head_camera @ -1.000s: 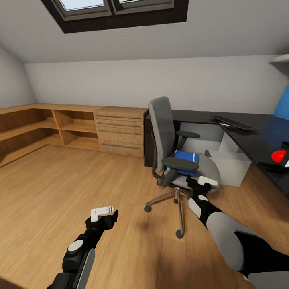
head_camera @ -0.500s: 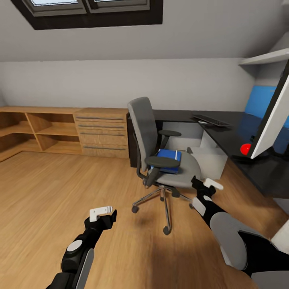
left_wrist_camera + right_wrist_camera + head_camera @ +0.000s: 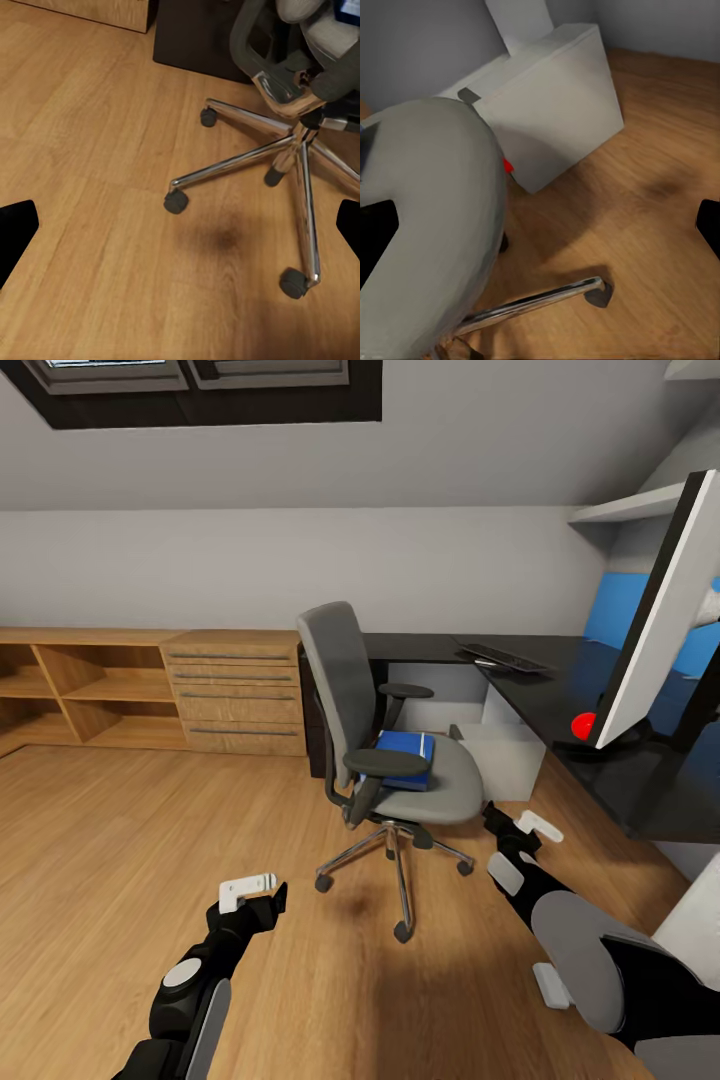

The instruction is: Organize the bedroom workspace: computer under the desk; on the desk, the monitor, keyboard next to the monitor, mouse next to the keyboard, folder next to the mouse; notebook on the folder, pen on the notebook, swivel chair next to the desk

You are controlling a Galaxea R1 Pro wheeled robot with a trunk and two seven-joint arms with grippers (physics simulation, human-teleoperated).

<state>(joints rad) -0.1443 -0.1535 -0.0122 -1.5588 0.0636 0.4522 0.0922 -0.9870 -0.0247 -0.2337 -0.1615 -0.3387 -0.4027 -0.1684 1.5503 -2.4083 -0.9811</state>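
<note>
The grey swivel chair (image 3: pixel 375 730) stands on the wood floor in front of the black desk (image 3: pixel 545 705), its back turned to the left. The blue folder (image 3: pixel 405 746) lies on its seat. On the desk lie the keyboard (image 3: pixel 500 657) and the tilted monitor (image 3: pixel 655 625), seen from behind. The light-grey computer (image 3: pixel 512 752) sits under the desk. My left gripper (image 3: pixel 255 895) hangs open over bare floor, left of the chair's chrome base (image 3: pixel 292 150). My right gripper (image 3: pixel 525 828) is open, just right of the seat (image 3: pixel 427 217), near the computer (image 3: pixel 547 97).
A low light-wood cabinet (image 3: pixel 235 690) with drawers and open shelves (image 3: pixel 60 695) runs along the back wall on the left. A red object (image 3: pixel 582 726) lies by the monitor's foot. A blue panel (image 3: pixel 610 610) and a white shelf (image 3: pixel 625 508) are behind the desk.
The whole view has swung to the right, so the chair sits further left and more of the monitor and desk shows. My right gripper now lies right of the seat rather than against it.
</note>
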